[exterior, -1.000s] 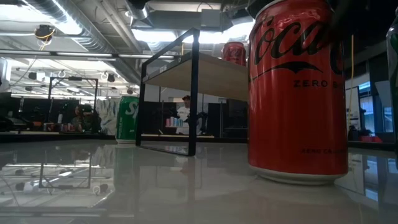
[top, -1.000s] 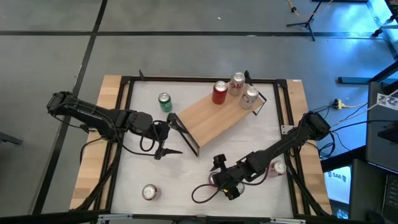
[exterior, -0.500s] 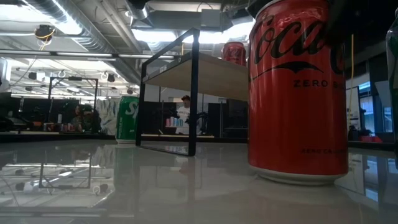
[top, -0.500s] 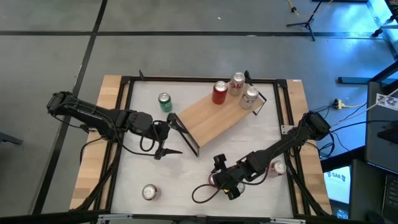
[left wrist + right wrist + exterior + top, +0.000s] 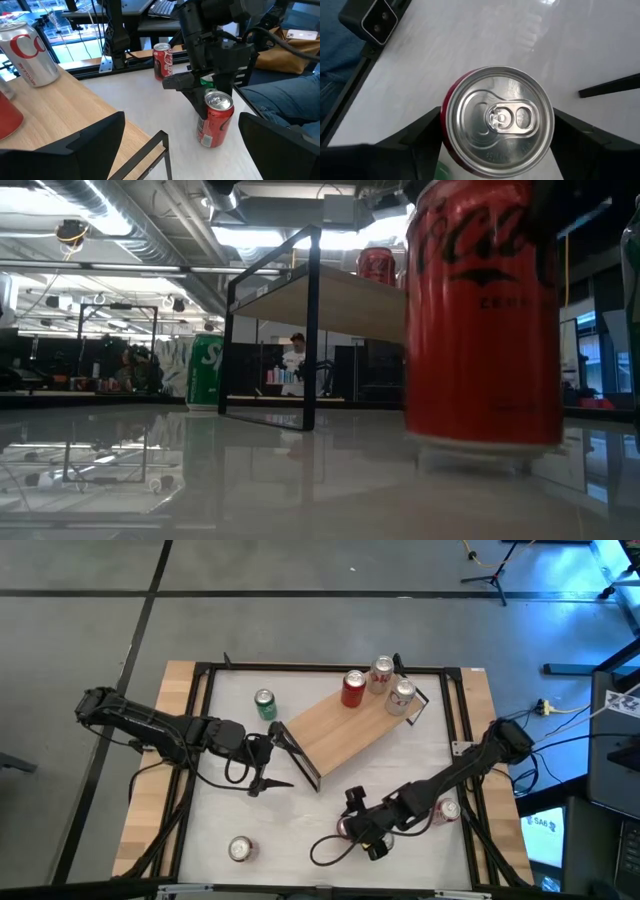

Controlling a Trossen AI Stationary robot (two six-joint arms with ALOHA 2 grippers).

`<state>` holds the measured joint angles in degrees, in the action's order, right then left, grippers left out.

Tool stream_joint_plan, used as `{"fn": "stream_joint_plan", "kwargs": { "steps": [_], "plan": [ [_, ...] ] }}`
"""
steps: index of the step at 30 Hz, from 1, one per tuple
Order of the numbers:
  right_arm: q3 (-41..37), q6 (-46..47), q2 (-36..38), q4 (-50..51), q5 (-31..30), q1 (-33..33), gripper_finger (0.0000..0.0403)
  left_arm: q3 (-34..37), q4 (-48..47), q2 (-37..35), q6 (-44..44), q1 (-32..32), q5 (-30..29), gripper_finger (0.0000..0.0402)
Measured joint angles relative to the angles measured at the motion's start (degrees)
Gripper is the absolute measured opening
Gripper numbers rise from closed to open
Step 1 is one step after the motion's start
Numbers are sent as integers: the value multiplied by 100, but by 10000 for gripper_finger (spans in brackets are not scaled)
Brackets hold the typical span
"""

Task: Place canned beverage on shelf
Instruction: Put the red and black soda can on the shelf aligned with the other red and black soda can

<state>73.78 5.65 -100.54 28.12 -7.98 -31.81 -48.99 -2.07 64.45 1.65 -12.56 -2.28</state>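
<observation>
Three cans [image 5: 378,680] on shelf [image 5: 345,730]; right claw [image 5: 352,830] clenched on red can [image 5: 214,119]; left claw [image 5: 268,762] released, near shelf end.

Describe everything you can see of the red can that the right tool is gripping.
The red can is a metal drink can with a silver top and an unopened pull tab. Black script lettering runs across its red side. It stands upright near the front of the white tabletop, apart from the shelf. The right tool reaches down from above, one dark finger pressed on each side. In the low view its base looks just clear of the table.
</observation>
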Motion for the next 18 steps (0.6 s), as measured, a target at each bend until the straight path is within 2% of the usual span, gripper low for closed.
{"fn": "stream_joint_plan", "kwargs": {
  "steps": [18],
  "plan": [
    [13, -46, 583, -118, 89, 352, 299, 0, 0, 0, 159, 5, -7, 380]
  ]
}}
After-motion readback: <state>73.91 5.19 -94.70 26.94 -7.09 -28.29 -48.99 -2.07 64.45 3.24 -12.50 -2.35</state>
